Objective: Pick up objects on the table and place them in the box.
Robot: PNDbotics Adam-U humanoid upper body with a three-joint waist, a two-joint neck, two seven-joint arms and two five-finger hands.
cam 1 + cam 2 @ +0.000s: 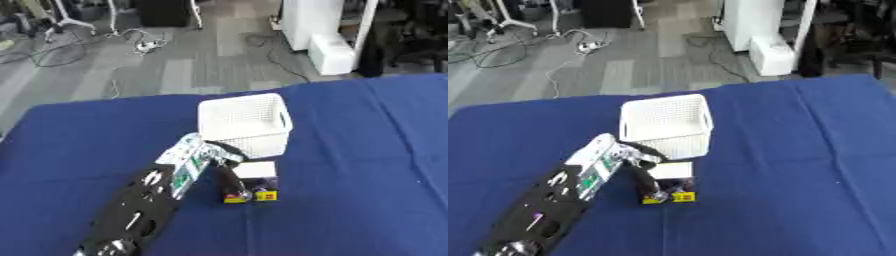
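Note:
A small box (257, 171) with a white top, dark sides and yellow labels along its base stands on the blue table, just in front of the white perforated basket (243, 120). My left arm reaches in from the lower left. My left hand (220, 156) is at the box's left side, its dark fingers (233, 186) spread open around the box, one across its front and one behind it. The far side of the box is hidden. The basket looks empty from here. My right hand shows in no view.
The blue cloth-covered table (367, 160) stretches wide to the right and front. Beyond its far edge lie grey floor, cables and a white cabinet (328, 30).

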